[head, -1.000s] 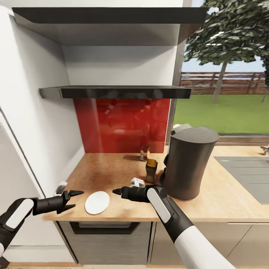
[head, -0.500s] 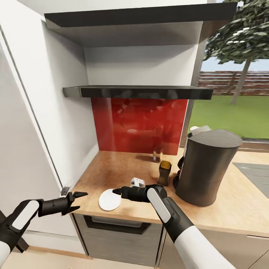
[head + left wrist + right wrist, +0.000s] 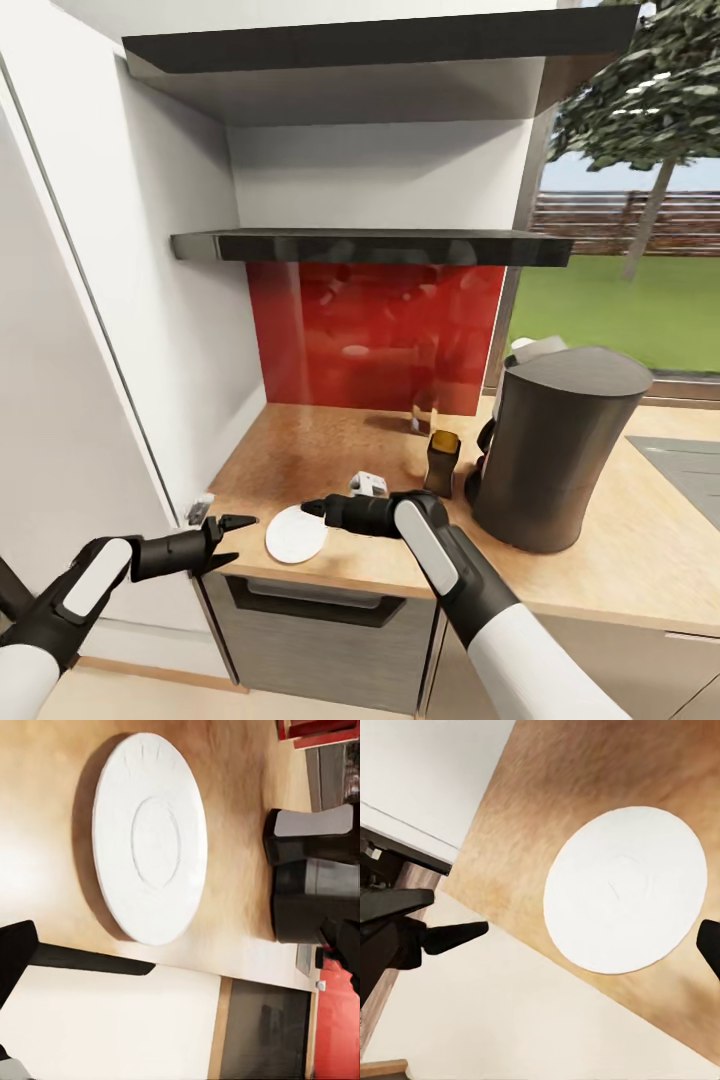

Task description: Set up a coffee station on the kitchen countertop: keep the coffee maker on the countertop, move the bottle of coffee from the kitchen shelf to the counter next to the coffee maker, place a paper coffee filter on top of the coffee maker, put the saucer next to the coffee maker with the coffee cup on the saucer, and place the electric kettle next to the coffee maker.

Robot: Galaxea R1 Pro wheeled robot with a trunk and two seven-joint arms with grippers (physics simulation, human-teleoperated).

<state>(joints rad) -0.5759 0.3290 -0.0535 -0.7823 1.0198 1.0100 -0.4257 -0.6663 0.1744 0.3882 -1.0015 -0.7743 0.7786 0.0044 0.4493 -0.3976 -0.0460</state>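
saucer (image 3: 296, 534) flat on table (image 3: 300, 450) front edge, well left of coffee maker (image 3: 555, 450) | R pincer (image 3: 312, 509) touching/above far rim, jaw gap can't tell | L pincer (image 3: 232, 538) wide, just left of saucer, empty
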